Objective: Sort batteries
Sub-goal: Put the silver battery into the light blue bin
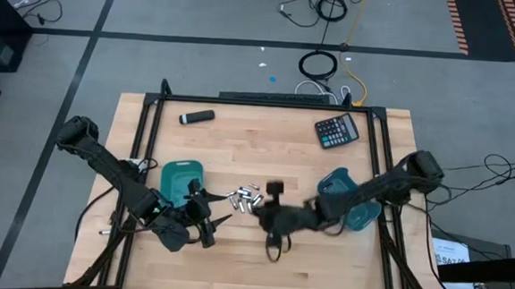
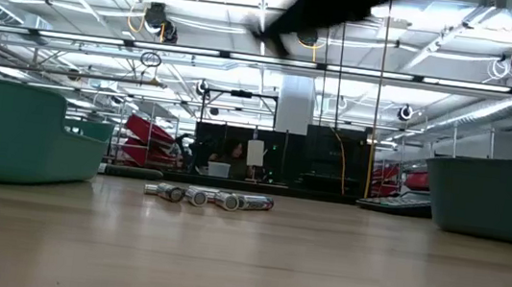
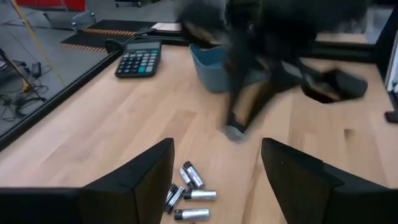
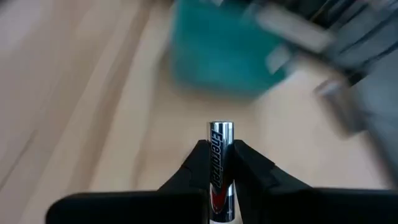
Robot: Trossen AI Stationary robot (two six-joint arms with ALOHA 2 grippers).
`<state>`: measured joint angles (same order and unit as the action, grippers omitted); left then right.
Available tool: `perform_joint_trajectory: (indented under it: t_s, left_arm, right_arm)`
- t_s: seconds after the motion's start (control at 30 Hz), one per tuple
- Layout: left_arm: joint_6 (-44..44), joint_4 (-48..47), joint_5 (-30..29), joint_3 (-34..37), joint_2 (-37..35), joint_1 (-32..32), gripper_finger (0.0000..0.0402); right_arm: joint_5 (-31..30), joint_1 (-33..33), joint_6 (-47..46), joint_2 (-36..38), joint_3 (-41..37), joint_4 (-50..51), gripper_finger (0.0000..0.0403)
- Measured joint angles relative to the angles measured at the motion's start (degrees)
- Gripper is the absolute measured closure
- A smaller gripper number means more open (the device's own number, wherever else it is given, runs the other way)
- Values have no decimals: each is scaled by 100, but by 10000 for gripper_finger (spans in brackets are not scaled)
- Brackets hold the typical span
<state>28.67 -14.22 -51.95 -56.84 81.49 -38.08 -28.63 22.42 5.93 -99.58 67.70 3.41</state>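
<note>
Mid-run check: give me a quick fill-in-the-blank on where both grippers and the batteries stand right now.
1. The right gripper is shut on a single ____.
2. The left gripper hovers with its fingers ____ above the loose batteries.
3. The loose batteries lie on the table between the two teal ____.
4. The black calculator sits at the table's far ____ corner in the high view.

Missing words: battery; open; bins; right

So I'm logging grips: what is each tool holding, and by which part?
Right tool pinches one battery around its body, one end sticking out. Left tool is open, holding nothing.
</note>
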Motion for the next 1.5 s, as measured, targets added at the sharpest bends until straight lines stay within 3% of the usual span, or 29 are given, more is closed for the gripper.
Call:
perform_joint_trajectory:
  t_s: [0.13, 0.27, 0.4, 0.53, 0.67, 0.8, 1.13, 1.27, 1.5]
  left_arm:
    - [-170, 59, 51, 2, 40, 107, 149]
    - [-391, 292, -315, 181, 51, 265, 149]
    - [-776, 1343, -277, 685, 53, 554, 149]
    - [-1373, 3019, 158, 1278, 58, 918, 149]
    - [-2291, 4421, 422, 1638, 58, 1229, 149]
    - [-2895, 4979, 771, 1681, 58, 1539, 149]
    - [-3201, 6085, 1753, 1681, 474, 2087, 153]
    - [-3414, 6339, 1807, 1683, 560, 2091, 193]
    - [-3400, 6403, 1898, 1683, 565, 2212, 312]
  right_arm:
    - [-84, -325, 367, 276, -161, -1065, 378]
    - [583, -680, 576, 430, -837, -2854, 378]
    - [844, -1057, 412, 605, -1453, -3989, 378]
    - [1332, -1256, 187, 662, -1732, -5082, 378]
    - [1405, -1268, 161, 648, -1742, -5226, 378]
    - [1417, -1264, 181, 655, -1740, -5431, 378]
    - [1658, -1271, 291, 627, -1740, -5394, 378]
    - [1385, -1275, 371, 627, -1738, -5165, 378]
    - [1285, -1279, 359, 627, -1731, -5112, 378]
